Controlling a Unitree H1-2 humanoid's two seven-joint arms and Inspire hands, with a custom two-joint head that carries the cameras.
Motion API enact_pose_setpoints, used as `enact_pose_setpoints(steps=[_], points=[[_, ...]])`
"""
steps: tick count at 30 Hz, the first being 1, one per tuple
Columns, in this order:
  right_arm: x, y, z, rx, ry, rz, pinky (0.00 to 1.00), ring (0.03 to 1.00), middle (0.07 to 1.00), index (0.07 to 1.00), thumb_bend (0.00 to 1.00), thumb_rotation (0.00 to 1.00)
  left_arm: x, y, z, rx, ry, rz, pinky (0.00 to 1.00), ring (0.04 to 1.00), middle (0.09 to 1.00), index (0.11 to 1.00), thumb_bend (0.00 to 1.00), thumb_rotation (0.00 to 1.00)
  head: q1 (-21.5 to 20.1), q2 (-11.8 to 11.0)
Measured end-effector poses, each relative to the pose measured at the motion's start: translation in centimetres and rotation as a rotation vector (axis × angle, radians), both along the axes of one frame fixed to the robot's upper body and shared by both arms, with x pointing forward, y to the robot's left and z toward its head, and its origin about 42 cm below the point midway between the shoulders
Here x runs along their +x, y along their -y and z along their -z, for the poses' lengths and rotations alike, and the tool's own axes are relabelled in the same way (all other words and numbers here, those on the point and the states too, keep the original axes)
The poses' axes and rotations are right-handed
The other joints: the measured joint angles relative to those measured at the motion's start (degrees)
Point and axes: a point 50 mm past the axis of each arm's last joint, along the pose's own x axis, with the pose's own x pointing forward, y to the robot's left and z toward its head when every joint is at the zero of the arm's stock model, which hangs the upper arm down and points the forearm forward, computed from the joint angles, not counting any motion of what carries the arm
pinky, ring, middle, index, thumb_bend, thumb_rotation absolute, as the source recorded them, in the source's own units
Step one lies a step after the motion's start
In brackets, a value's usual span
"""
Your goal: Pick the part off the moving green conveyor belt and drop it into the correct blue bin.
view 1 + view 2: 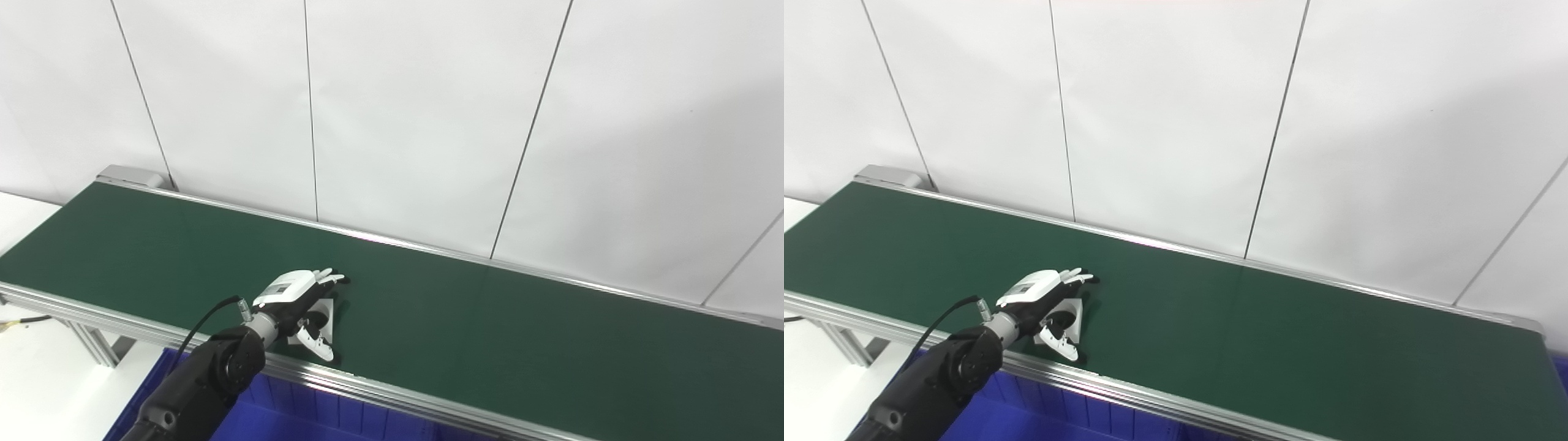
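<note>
Pick step: my left hand (293,301) sits over the white part (323,318) on the green belt (490,331), fingers apart around it, probably not clamped yet; next close, lift, carry to blue bin (288,416).

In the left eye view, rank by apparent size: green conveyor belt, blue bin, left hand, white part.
1. Green conveyor belt.
2. Blue plastic bin, though mostly cut off by the frame.
3. White-and-black left hand.
4. Flat white part, mostly hidden under that hand.
</note>
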Motion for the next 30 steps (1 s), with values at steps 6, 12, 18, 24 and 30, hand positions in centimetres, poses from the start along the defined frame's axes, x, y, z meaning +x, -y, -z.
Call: enact_pose_setpoints(steps=[6,12,18,24,30], points=[[0.0,0.1,-0.1,-0.004,0.005,-0.001,0.71,0.810,0.822,0.878,0.86,0.00,-0.1,0.7,-0.1,0.052,0.055,0.010,0.64,0.704,0.796,0.732,0.53,0.00,0.18,0.18],[-0.1,0.1,-0.1,-0.007,0.003,0.000,0.70,0.793,0.816,0.876,0.85,0.00,0.0,0.8,-0.3,0.109,0.073,-0.032,0.58,0.680,0.721,0.625,0.49,0.00,0.26,0.18],[-0.1,0.0,-0.1,-0.017,0.005,-0.002,0.70,0.809,0.819,0.876,0.84,0.00,0.3,0.6,-0.9,0.142,0.044,-0.100,0.34,0.448,0.543,0.479,0.51,0.01,0.35,0.18],[0.0,0.0,-0.1,-0.017,0.007,-0.002,0.70,0.805,0.813,0.875,0.84,0.00,0.3,0.4,-1.1,0.148,0.033,-0.144,0.20,0.286,0.438,0.487,0.51,0.00,0.35,0.00],[0.1,0.0,-0.1,-0.015,0.009,-0.001,0.71,0.807,0.818,0.877,0.84,0.00,-0.2,0.0,-0.9,0.115,0.062,-0.182,0.21,0.297,0.465,0.485,0.51,0.00,0.27,0.00]])
